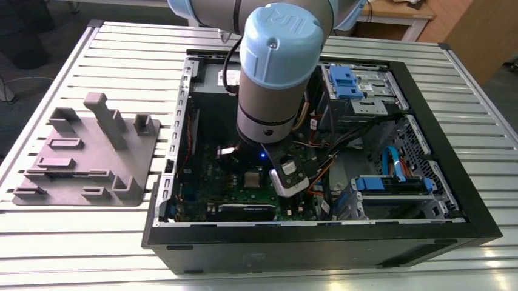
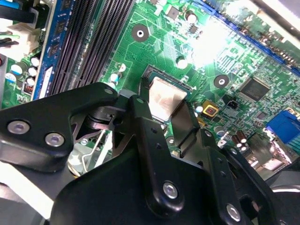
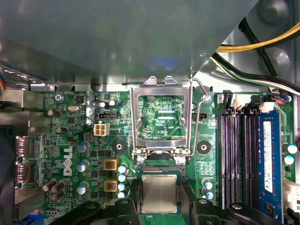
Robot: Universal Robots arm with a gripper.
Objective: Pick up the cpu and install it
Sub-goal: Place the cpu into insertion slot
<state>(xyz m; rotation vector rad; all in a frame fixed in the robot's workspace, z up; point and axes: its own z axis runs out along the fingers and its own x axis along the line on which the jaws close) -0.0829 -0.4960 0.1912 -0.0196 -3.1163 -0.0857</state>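
The end effector is clamped on the cpu by opposite edges, at the dark socket on the motherboard, toward 7 o'clock inside the computer case in the exterior view. Seating it well means keeping it level, square and unforced.

The arm is a silver-grey cylinder with a pale blue domed cap and black band; the tool is black, with silver screws.

cpu pale silver-grey; motherboard green with fine pale traces; hand black; memory slots black.
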